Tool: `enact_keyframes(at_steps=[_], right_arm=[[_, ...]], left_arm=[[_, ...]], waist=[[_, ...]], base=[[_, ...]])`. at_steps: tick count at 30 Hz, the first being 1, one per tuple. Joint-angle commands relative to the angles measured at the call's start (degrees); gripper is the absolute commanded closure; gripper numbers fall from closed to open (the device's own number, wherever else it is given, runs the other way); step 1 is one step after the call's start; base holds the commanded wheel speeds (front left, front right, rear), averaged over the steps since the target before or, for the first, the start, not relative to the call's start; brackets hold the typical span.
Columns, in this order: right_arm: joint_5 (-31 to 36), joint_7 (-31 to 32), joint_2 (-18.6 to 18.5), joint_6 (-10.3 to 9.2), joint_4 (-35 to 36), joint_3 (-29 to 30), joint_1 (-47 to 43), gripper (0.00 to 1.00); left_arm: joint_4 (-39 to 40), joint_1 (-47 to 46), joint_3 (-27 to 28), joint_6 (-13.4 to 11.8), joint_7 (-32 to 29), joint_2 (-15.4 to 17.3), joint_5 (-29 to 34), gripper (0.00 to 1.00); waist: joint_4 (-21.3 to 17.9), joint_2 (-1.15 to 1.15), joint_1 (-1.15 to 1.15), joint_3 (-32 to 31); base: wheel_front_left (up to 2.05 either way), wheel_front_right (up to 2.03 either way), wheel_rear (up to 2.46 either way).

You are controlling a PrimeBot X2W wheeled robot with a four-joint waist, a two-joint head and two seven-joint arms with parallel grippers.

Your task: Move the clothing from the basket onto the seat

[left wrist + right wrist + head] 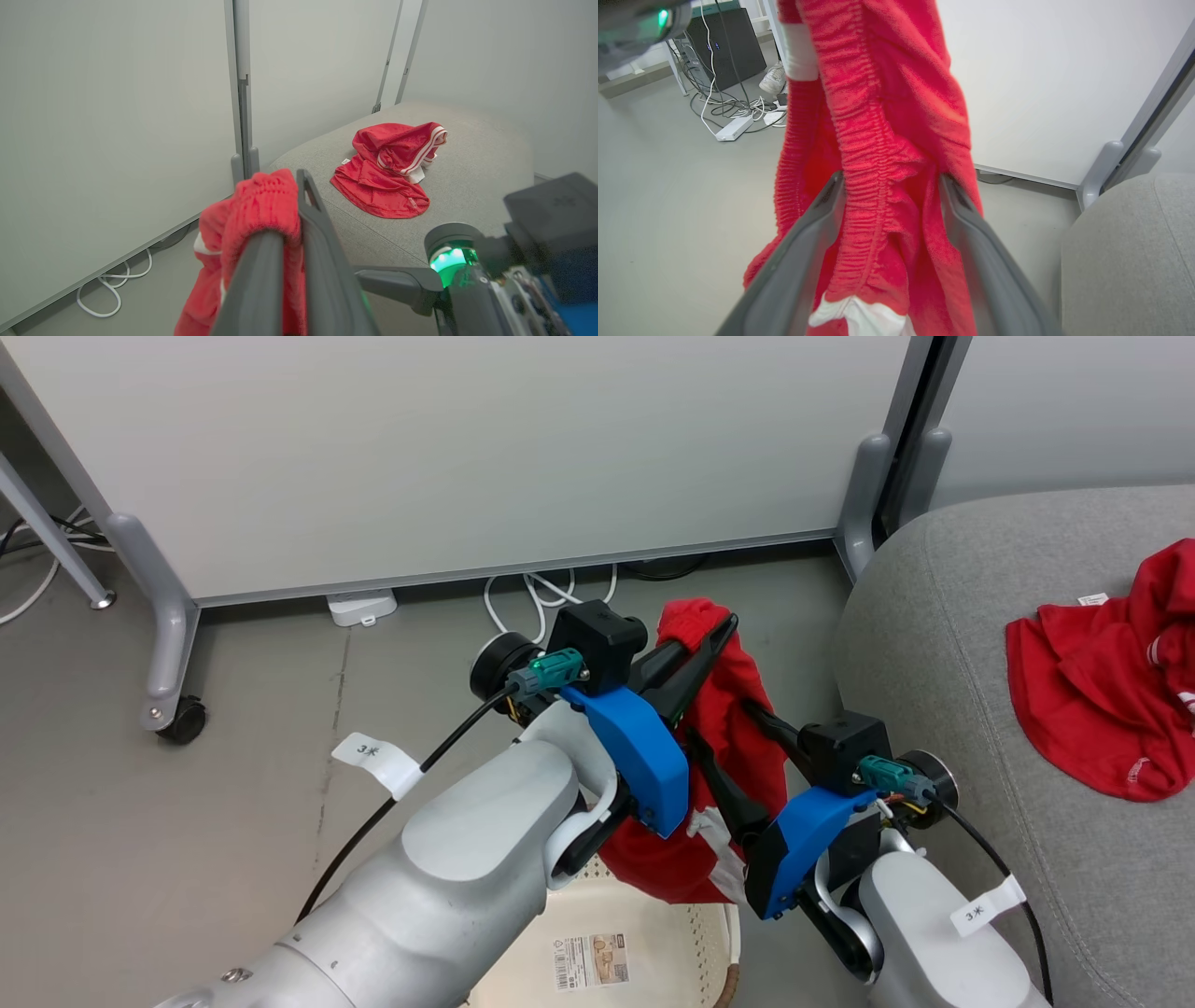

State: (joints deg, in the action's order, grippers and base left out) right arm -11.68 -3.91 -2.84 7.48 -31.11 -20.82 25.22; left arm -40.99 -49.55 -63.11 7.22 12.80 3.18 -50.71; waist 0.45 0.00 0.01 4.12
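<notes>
Head view has the hanging garment (752,677) lifted above the basket (695,919), its lower hem dangling just over the basket's floor, while a placed garment (1092,691) lies on the seat (934,644) to the right. The left hand (714,635) is clenched on the gathered waistband at the top of the cloth. The right hand (724,723) sits lower, fingers spread to either side of the fabric rather than pinching it.

My judgement is that the whole weight hangs from one narrow pinch. If the arms swing towards the seat with the hem this low, the cloth may drag across the basket's rim and pull free, dropping onto the floor (233,803) between basket and seat. If the right hand closes and the arms then part, the tug could strip the waistband from the left hand's grip.

Left wrist view shows the waistband folded over one finger of the left hand (285,186), which the head view hides, and the seat's bare fabric (472,177) around the placed garment (387,177), so landing room looks ample. Right wrist view shows the ribbed elastic running between the open fingers of the right hand (889,179).
</notes>
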Motion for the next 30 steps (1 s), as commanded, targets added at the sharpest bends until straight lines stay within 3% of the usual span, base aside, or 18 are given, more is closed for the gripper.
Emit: enact_keyframes(at_steps=[1,14,15,16,17,18,28,29,30], right_arm=[[-0.1,-0.7,-0.1,0.03,-1.7,-0.1,1.7,0.00],[-3.1,-3.8,-0.1,0.03,-13.2,-3.7,7.7,0.00],[-3.3,-3.9,-0.1,0.03,-13.9,-3.7,7.9,0.16],[-3.3,-4.1,-0.1,0.03,-14.6,-3.8,8.2,0.58],[-3.4,-4.3,-0.1,0.03,-15.1,-3.9,8.3,0.89],[-3.5,-4.4,-0.1,0.03,-15.6,-4.0,8.5,1.00],[-4.7,-6.2,-0.1,0.03,-18.7,-4.3,9.4,1.00],[-5.0,-6.4,-0.1,0.03,-18.8,-4.3,9.4,1.00],[-5.0,-6.5,-0.1,0.03,-19.0,-4.2,9.5,1.00]], left_arm=[[0.3,-1.2,-0.2,0.4,0.4,-0.1,-0.2,1.00],[1.6,-0.9,-2.3,0.4,0.4,-0.2,-1.9,1.00],[1.5,-0.8,-2.5,0.4,0.4,-0.2,-2.1,1.00],[1.5,-0.8,-2.6,0.4,0.4,-0.2,-2.2,1.00],[1.4,-0.7,-2.7,0.4,0.4,-0.3,-2.3,1.00],[1.3,-0.7,-2.8,0.4,0.5,-0.3,-2.3,1.00],[0.4,-0.3,-3.3,0.3,0.8,-0.3,-2.6,1.00],[0.4,-0.3,-3.3,0.3,0.8,-0.3,-2.6,0.96],[0.3,-0.3,-3.4,0.2,0.8,-0.3,-2.7,0.81]], waist=[[0.3,0.00,-0.01,0.0],[1.7,0.00,-0.01,-1.3],[1.7,0.00,-0.01,-1.4],[1.8,0.00,-0.01,-1.5],[1.7,0.00,-0.01,-1.7],[1.7,0.00,-0.01,-1.7],[0.8,0.00,-0.01,-2.4],[0.7,0.00,-0.01,-2.5],[0.6,0.00,-0.01,-2.5]], base=[[0.00,0.00,0.00],[0.00,0.00,0.00],[0.00,0.00,0.00],[0.00,0.00,0.00],[0.00,0.00,0.00],[0.00,0.00,0.00],[0.00,0.00,0.00],[0.00,0.00,0.00],[0.00,0.00,0.00]])
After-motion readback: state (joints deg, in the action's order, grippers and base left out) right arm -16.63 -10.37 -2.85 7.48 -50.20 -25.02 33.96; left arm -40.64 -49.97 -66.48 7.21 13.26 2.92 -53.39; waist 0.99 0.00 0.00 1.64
